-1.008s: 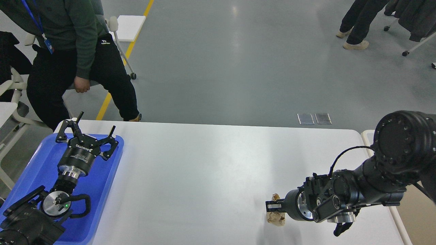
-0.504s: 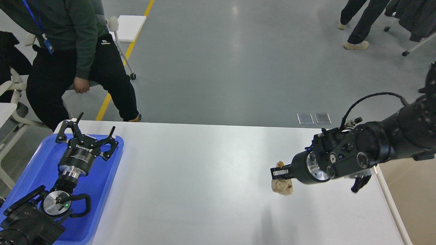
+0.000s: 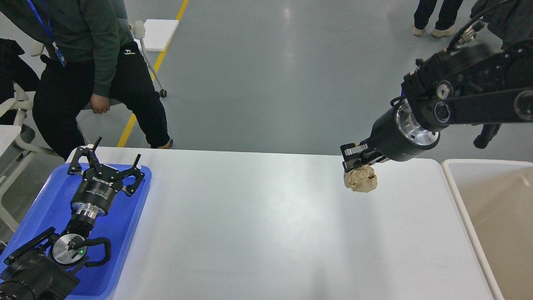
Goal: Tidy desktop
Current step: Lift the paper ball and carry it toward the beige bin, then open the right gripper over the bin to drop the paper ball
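Observation:
The white desktop (image 3: 258, 225) fills the lower middle of the head view. My right gripper (image 3: 351, 160) is shut on a crumpled brown paper ball (image 3: 360, 179) and holds it well above the desktop's far right part. My left gripper (image 3: 105, 158) is open and empty, hovering over the far end of the blue tray (image 3: 120, 233) on the desktop's left side.
A beige bin (image 3: 491, 216) stands against the desktop's right edge, to the right of the held paper ball. A person in a green top (image 3: 83, 62) sits behind the desktop's far left corner. Another person's legs (image 3: 437, 16) show at the far right.
My right arm has lifted the paper ball off the desktop's near right part and carried it up and away, uncovering the beige bin. The left arm has not moved.

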`<state>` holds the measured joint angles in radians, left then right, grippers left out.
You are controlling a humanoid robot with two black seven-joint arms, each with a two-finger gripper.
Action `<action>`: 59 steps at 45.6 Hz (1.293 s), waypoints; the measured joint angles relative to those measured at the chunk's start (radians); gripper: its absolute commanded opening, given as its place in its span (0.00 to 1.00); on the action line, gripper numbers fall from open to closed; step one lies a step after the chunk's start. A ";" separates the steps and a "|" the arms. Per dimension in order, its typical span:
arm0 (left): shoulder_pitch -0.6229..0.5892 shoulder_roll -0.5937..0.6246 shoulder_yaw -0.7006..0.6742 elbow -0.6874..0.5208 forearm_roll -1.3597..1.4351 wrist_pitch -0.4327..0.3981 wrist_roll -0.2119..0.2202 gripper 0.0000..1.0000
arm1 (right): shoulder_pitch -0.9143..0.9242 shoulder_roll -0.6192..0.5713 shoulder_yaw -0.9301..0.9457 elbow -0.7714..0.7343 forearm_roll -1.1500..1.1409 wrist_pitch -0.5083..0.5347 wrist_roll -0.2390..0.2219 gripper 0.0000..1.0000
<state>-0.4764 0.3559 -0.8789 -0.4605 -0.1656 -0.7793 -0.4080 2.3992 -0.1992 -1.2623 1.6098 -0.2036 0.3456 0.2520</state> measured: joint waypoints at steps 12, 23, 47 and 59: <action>0.001 0.000 0.000 0.000 0.000 0.000 0.000 0.99 | 0.135 -0.019 0.003 0.002 -0.004 0.129 0.001 0.00; 0.001 0.000 0.000 0.000 0.000 0.000 0.000 0.99 | 0.188 -0.042 -0.009 -0.001 -0.004 0.177 0.001 0.00; 0.001 0.000 0.000 0.000 0.000 0.000 0.000 0.99 | 0.167 -0.387 -0.209 -0.038 -0.144 0.197 0.000 0.00; 0.001 0.000 0.000 0.000 0.000 0.000 0.000 0.99 | 0.030 -0.665 -0.290 -0.199 -0.245 0.195 0.000 0.00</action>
<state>-0.4756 0.3558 -0.8790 -0.4603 -0.1658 -0.7792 -0.4081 2.4292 -0.8637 -1.5518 1.4104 -0.4485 0.5403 0.2524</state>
